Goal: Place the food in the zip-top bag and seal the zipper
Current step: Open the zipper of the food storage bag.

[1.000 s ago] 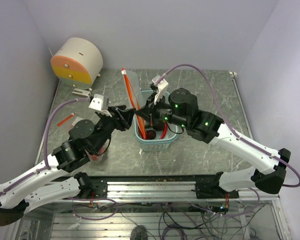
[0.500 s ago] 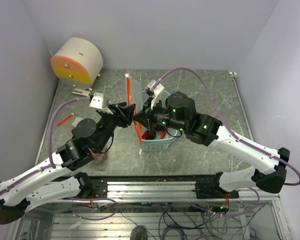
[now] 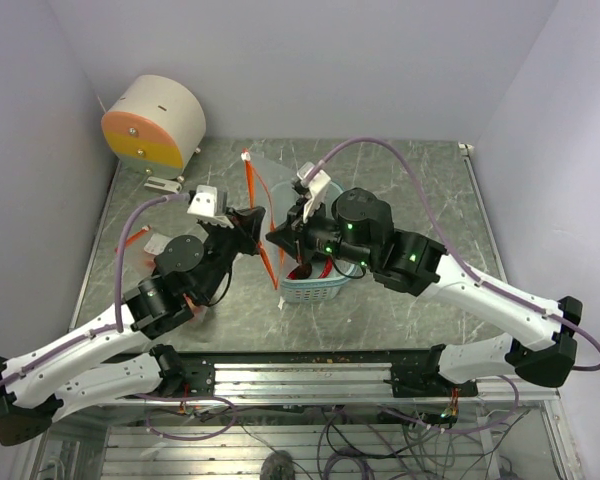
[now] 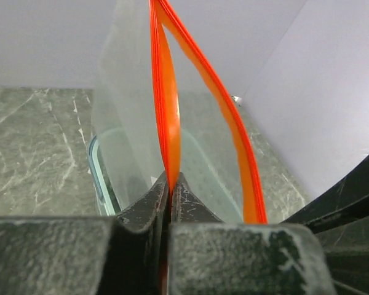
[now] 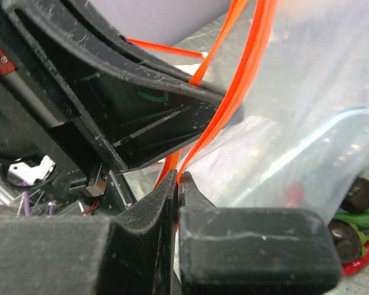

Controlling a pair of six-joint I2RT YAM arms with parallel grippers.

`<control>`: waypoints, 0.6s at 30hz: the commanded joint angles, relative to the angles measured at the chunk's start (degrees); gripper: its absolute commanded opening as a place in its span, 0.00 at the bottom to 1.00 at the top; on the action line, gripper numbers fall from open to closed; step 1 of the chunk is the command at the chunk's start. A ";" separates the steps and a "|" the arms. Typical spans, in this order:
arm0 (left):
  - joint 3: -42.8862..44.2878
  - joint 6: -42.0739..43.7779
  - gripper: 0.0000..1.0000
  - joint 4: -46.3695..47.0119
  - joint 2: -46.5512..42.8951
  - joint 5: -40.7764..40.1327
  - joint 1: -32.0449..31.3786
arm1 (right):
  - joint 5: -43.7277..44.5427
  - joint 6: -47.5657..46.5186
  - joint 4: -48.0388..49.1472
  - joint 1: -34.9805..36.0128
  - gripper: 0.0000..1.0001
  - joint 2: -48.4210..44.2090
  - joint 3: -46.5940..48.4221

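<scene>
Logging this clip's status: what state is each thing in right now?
left gripper: shut on one lip of the zipper.
right gripper: shut on the other lip.
zipper: unsealed, lips parted.
zip-top bag: held up by both grippers, mouth open.
food: lying in the basket, none seen in the bag.
light-blue mesh basket: upright, holding the food.

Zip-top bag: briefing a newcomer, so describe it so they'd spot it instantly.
On the grey marbled table, find the light-blue mesh basket. The zip-top bag is held upright at its left edge: floppy clear plastic. It carries an orange-red zipper along its mouth.
</scene>
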 commanded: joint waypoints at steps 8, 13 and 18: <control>12.42 3.41 0.07 -21.46 -1.76 -1.81 0.28 | 26.06 4.81 -0.79 0.35 0.00 -0.41 1.02; 26.21 1.80 0.07 -45.13 -2.80 -10.96 0.30 | 43.82 7.66 -1.10 0.38 0.00 0.51 1.42; 37.16 1.39 0.07 -58.84 -4.39 -14.65 0.29 | 54.04 13.67 -4.82 0.36 0.00 4.53 3.71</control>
